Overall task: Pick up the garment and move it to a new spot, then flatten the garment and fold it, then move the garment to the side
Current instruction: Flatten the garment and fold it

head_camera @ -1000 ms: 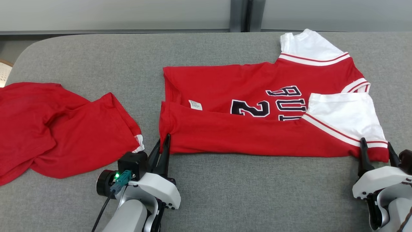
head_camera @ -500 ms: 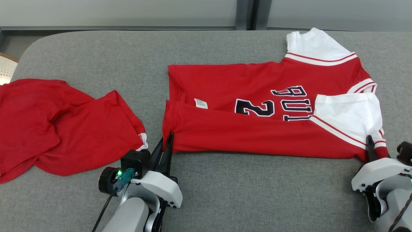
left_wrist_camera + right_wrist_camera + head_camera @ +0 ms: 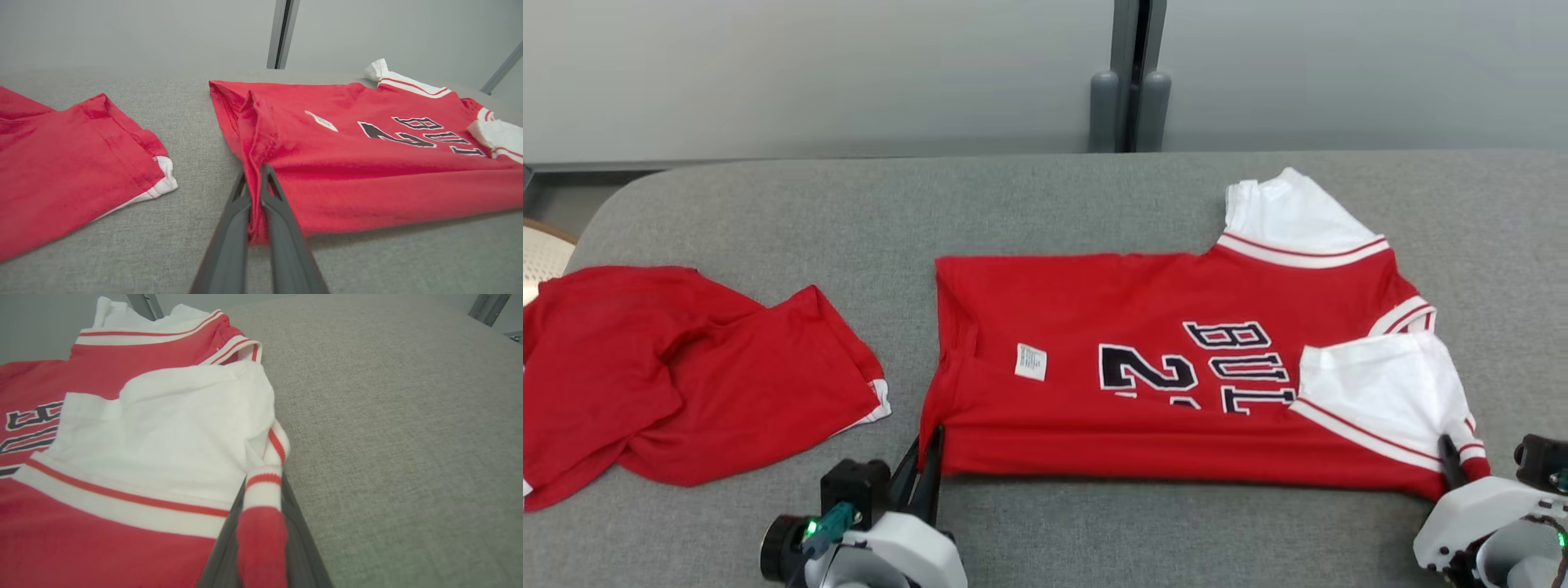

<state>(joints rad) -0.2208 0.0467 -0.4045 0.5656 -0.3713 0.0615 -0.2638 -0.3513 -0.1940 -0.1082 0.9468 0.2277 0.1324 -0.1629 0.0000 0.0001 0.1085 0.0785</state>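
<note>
The red jersey (image 3: 1143,327), with white sleeves and dark lettering, lies spread across the grey padded table (image 3: 768,212), its near long edge folded over. My left gripper (image 3: 929,447) is shut on the jersey's near left hem corner; in the left wrist view the red cloth (image 3: 327,171) is pinched between the fingers (image 3: 235,228). My right gripper (image 3: 1450,457) is shut on the near right corner by the white sleeve (image 3: 1380,384). In the right wrist view a red and white cuff (image 3: 263,490) sits clamped between the fingers, with the sleeve (image 3: 163,424) beyond it.
A second red garment (image 3: 686,376) lies crumpled on the table's left side, close to my left gripper, also seen as red cloth (image 3: 61,163) in the left wrist view. A pale wall with a grey post (image 3: 1129,90) stands behind the table. Bare grey surface (image 3: 408,437) extends right of the jersey.
The right gripper's fingers closed on the jersey's near right corner. Both grippers drew the near edge back toward me, narrowing the folded flap. The head camera tilted up, shifting the whole picture down.
</note>
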